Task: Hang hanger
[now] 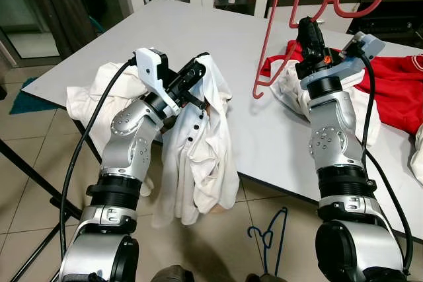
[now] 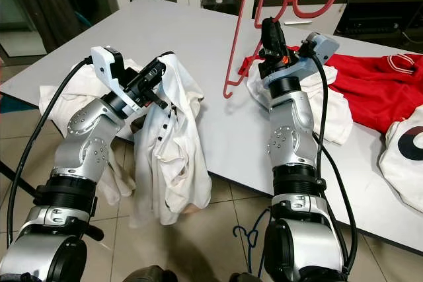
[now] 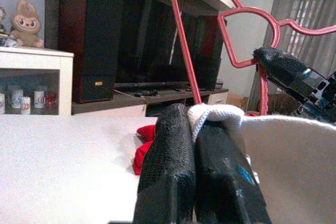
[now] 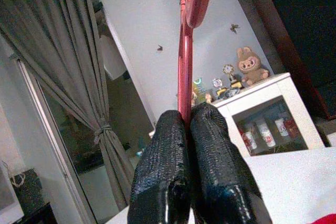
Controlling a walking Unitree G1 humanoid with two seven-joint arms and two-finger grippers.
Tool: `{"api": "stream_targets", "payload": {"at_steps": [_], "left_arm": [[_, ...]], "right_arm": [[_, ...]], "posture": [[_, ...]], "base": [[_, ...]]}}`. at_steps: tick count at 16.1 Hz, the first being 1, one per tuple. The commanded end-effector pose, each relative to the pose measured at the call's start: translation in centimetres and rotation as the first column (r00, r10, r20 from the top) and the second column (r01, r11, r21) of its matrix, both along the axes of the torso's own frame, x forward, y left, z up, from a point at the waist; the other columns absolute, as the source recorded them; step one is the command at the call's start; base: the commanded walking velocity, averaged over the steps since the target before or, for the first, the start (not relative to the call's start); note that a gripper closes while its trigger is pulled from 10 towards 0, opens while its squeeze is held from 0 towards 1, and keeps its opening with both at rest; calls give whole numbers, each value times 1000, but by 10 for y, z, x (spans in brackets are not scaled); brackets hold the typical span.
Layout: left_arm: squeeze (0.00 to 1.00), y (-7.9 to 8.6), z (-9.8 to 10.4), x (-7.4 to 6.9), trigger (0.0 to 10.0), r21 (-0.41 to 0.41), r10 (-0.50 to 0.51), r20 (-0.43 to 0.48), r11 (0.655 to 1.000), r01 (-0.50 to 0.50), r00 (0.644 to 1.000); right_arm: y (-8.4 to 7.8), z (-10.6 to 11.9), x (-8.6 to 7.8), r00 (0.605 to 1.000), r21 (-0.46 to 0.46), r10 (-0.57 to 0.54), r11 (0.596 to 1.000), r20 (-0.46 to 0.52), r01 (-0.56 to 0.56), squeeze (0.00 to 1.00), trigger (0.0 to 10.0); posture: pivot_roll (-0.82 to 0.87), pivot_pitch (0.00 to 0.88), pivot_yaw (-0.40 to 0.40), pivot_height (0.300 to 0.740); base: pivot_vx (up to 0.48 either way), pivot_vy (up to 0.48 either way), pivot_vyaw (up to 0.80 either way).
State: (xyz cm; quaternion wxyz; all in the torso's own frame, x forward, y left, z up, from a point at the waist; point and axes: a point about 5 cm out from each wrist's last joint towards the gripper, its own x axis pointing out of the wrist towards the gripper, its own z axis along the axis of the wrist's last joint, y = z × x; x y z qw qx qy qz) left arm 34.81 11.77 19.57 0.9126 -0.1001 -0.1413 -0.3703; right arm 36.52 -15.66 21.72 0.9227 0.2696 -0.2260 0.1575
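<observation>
White table (image 1: pixel 198 37) runs diagonally; its near edge sits just ahead of both arms, bare top at 11 o'clock. Left gripper (image 1: pixel 198 74) clamped on white shirt (image 1: pixel 198 156), which drapes off the edge toward the floor. Right gripper (image 1: pixel 309 34) at 1 o'clock, pinched on red hanger (image 1: pixel 281 31), held upright above the table. Red garment (image 1: pixel 390 90) at 2 o'clock, blue hanger (image 1: pixel 268 236) on the floor between the arms.

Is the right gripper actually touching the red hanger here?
Touching. The right wrist view shows the right gripper shut on the red hanger, its bar pinched between both fingers.
</observation>
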Motion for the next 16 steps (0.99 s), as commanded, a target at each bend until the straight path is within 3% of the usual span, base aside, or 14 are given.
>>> {"api": "stream_targets", "payload": {"at_steps": [1,6,7,8,9,11,13,15,16], "left_arm": [[0,0,6,-1,10000,-2,-2,21,1000,2,1000],[0,1,9,-2,10000,3,6,31,1000,-6,1000],[0,7,9,-6,10000,42,21,36,999,-23,999],[0,16,5,-12,10000,99,41,33,994,-45,999],[0,20,0,-17,10000,137,42,25,990,-45,999],[0,25,-8,-25,10000,230,11,22,973,-15,1000],[0,31,-18,-32,10000,351,-14,20,936,6,1000],[0,32,-21,-38,10000,409,-30,24,912,18,999],[0,31,-21,-38,10000,408,-23,27,913,10,999]], "right_arm": [[1,4,1,1000,-2,-5,1000,12,5,0,10000],[-2,4,4,999,-28,-45,999,14,45,0,10000],[-11,-24,-13,999,-277,-31,961,-20,24,0,10000],[-14,-63,-42,993,-542,39,836,-109,-92,0,10000],[-11,-74,-54,986,-586,87,795,-145,-157,0,10000],[-9,-80,-64,976,-616,143,758,-165,-216,0,10000],[-10,-84,-75,971,-666,182,706,-156,-239,0,10000],[-11,-78,-81,976,-688,172,693,-134,-217,0,10000],[-11,-74,-80,979,-672,160,713,-125,-202,0,10000]], "posture": [[8,0,26,740],[11,0,26,740],[-51,0,68,740],[-47,0,67,740],[-44,0,63,740],[-39,0,59,740],[-36,0,56,740],[-37,0,56,740],[-40,0,57,740]], "base": [[0,0,0],[0,0,0],[0,0,0],[0,0,0],[0,0,0],[0,0,0],[0,0,0],[0,0,0],[0,0,0]]}}
